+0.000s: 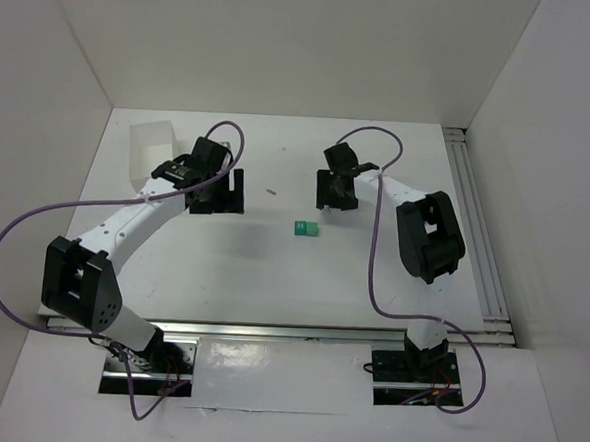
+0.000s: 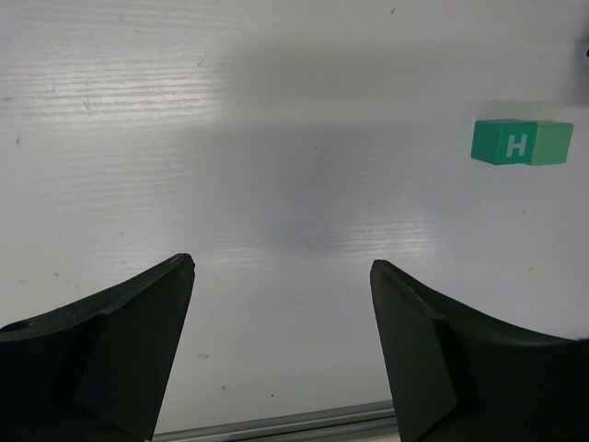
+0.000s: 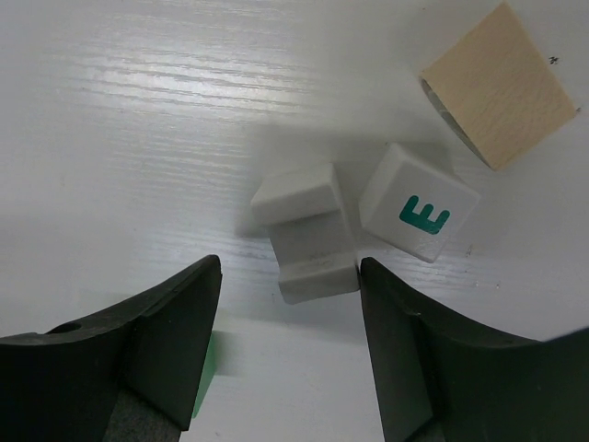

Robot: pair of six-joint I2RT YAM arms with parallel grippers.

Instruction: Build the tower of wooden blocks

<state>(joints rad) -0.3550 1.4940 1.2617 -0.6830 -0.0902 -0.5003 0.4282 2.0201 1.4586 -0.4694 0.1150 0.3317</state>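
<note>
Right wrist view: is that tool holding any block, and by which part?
Nothing is held. The right tool stands open, the grey stepped block lying between its fingertips with a gap on one side.

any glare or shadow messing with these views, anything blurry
Left wrist: glare streaks on the table upper left, a soft shadow mid-frame, the green block sharp. Right wrist: similar glare, the white E block crisp. Top external: even light.

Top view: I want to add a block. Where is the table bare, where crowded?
Bare: the table strip between green block and arm bases, and the far edge between tray and right hand. Crowded: at that hand, where a stepped white block, white E cube and tan block cluster.
</note>
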